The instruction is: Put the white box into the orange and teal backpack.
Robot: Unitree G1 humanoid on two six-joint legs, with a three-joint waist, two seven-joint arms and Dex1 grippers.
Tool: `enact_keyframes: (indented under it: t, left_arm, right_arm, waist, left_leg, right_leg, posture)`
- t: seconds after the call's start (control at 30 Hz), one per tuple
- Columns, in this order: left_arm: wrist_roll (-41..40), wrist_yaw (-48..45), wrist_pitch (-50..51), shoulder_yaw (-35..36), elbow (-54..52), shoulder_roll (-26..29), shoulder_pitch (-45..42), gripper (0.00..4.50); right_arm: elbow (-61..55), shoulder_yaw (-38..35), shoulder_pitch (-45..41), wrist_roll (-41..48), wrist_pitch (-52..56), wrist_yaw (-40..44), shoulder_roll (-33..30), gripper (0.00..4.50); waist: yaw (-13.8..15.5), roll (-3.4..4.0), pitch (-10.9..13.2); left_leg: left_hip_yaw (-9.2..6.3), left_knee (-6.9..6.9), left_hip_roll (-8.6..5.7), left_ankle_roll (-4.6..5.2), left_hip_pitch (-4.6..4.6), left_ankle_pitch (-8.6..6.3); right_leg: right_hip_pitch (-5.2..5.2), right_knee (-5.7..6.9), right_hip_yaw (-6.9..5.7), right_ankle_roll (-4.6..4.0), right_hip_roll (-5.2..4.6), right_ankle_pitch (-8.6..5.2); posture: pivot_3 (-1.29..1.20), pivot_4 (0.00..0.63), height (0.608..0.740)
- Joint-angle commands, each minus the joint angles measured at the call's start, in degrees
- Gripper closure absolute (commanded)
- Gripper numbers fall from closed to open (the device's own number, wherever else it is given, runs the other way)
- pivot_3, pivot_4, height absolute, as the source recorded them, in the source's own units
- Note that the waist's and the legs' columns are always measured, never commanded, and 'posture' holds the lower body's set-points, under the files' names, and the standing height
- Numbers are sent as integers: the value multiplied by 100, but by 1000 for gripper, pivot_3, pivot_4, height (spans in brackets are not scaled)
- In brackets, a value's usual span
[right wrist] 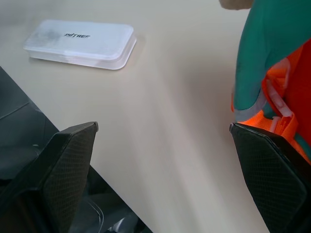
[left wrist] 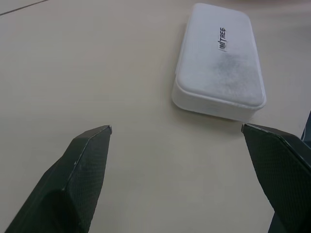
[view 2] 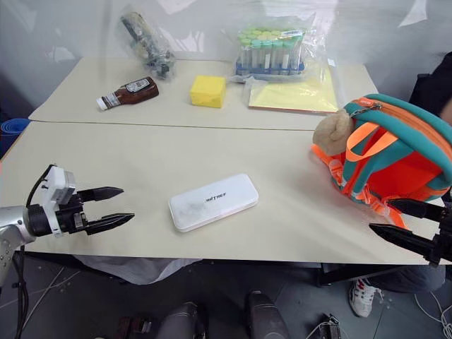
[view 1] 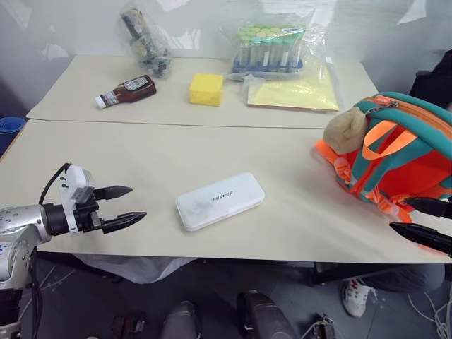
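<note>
The white box (view 1: pixel 219 200) lies flat on the near table, dark lettering facing up, a little in from the front edge. My left gripper (view 1: pixel 128 204) hovers open to its left, a short gap away, nothing between its fingers. In the left wrist view the white box (left wrist: pixel 219 62) sits just beyond the spread fingertips. The orange and teal backpack (view 1: pixel 402 152) stands at the table's right end with a tan plush toy (view 1: pixel 346 130) on its side. My right gripper (view 2: pixel 392 219) is open just in front of the backpack's lower edge, empty.
On the far table lie a brown sauce bottle (view 1: pixel 127 91), a yellow block (view 1: pixel 206 89), a bagged rack of tubes (view 1: pixel 271 46), a yellow sheet (view 1: pixel 293 94) and a bagged dark item (view 1: pixel 145 39). A seam (view 1: pixel 176 124) separates the two tables. A person's shoe (view 1: pixel 357 296) shows below on the right.
</note>
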Motion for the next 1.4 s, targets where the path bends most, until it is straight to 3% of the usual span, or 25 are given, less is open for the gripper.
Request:
enact_keyframes:
  t: [0.03,0.37,0.5,0.53,0.63,0.77,1.0,1.03,1.17,1.4]
  left_arm:
    - [-7,133,40,80,-142,52,1,0]
    - [282,153,36,-354,-273,172,11,0]
    - [650,281,-145,-926,-222,-2,-76,0]
    - [685,309,-180,-1024,-192,-66,-125,186]
    - [816,320,-337,-1350,-181,-247,-313,792]
    - [1112,572,-289,-1799,16,-558,-849,2047]
    - [1216,272,-232,-2093,231,-501,-1095,4271]
    - [1248,272,-195,-2127,264,-490,-1128,4453]
    - [1431,365,-331,-2225,555,-603,-1411,4453]
    - [1515,372,-389,-2338,1184,-1010,-2196,4453]
  right_arm:
    - [-27,-99,-59,-82,-49,-78,-108,54]
    - [-822,322,-37,-25,-31,-427,264,54]
    - [-1498,1292,-287,-162,-166,-880,538,54]
    - [-1532,1582,-414,-350,-256,-1053,595,15]
    - [-1351,2521,-1134,-862,-465,-1650,850,577]
    - [-567,4083,-2630,-1810,-770,-2220,1457,1929]
    - [925,5272,-4287,-2833,-1102,-2929,2538,4382]
    - [1118,5410,-4427,-2975,-1141,-3009,2669,4495]
    - [1290,5741,-4496,-3201,-1212,-2935,2908,4495]
    - [285,5694,-3853,-2989,-833,-2764,2807,4495]
  waist:
    - [2,0,0]
    - [-7,0,0]
    - [-12,0,0]
    - [-9,0,0]
    - [-11,-5,-3]
    - [-17,-7,-4]
    - [-24,-5,-3]
    - [-24,-5,-3]
    - [11,-5,-3]
    - [28,-6,-3]
  left_leg:
    - [0,-1,0,0,0,0]
    - [-1,0,1,0,-1,-2]
    - [1,3,1,0,1,-1]
    - [1,4,1,0,-1,-1]
    - [1,10,1,0,-2,-1]
    - [5,15,-1,3,-4,1]
    - [16,14,8,-9,-16,4]
    - [16,15,9,-10,-17,4]
    - [15,24,7,-9,-19,4]
    - [16,46,4,-3,-27,2]
  right_leg:
    - [0,0,0,0,0,0]
    - [-1,1,0,1,2,0]
    - [0,4,1,1,1,0]
    - [-1,4,1,1,0,0]
    - [-1,4,0,0,0,3]
    - [-5,9,1,-4,3,7]
    - [-34,29,2,-18,12,-1]
    - [-35,29,1,-18,12,-1]
    - [-33,33,-1,-18,9,-1]
    - [-29,38,-2,-11,3,3]
  posture:
    - [0,150,740]
    - [0,150,740]
    - [0,150,740]
    - [0,150,740]
    - [0,150,740]
    - [0,150,740]
    - [0,150,740]
    - [0,150,740]
    - [0,150,740]
    - [0,150,740]
